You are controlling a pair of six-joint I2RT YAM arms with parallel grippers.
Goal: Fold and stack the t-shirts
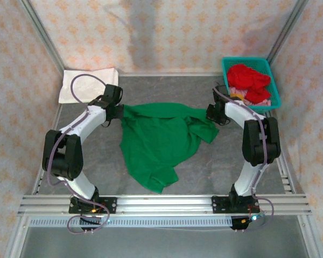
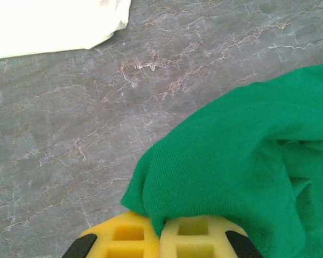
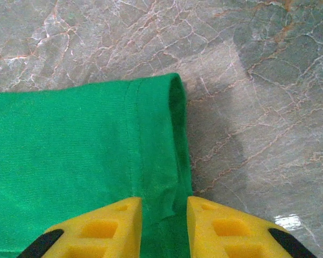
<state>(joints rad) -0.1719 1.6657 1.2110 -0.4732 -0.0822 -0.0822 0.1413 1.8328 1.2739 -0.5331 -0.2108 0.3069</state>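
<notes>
A bright green t-shirt (image 1: 156,140) lies spread and rumpled in the middle of the table. My left gripper (image 1: 120,110) is at its far left corner, and in the left wrist view the yellow jaws (image 2: 161,223) are shut on a fold of the green cloth (image 2: 247,150). My right gripper (image 1: 211,114) is at the shirt's far right sleeve. Its jaws (image 3: 164,207) stand apart, with the hemmed sleeve edge (image 3: 151,134) lying slack between them on the table. A folded white t-shirt (image 1: 89,83) rests at the back left corner. A red t-shirt (image 1: 247,78) is heaped in the basket.
The teal plastic basket (image 1: 274,97) stands at the back right, just behind my right arm, with bits of pink and yellow cloth under the red one. The white shirt's edge (image 2: 43,21) lies close beyond my left gripper. Patterned walls enclose the table.
</notes>
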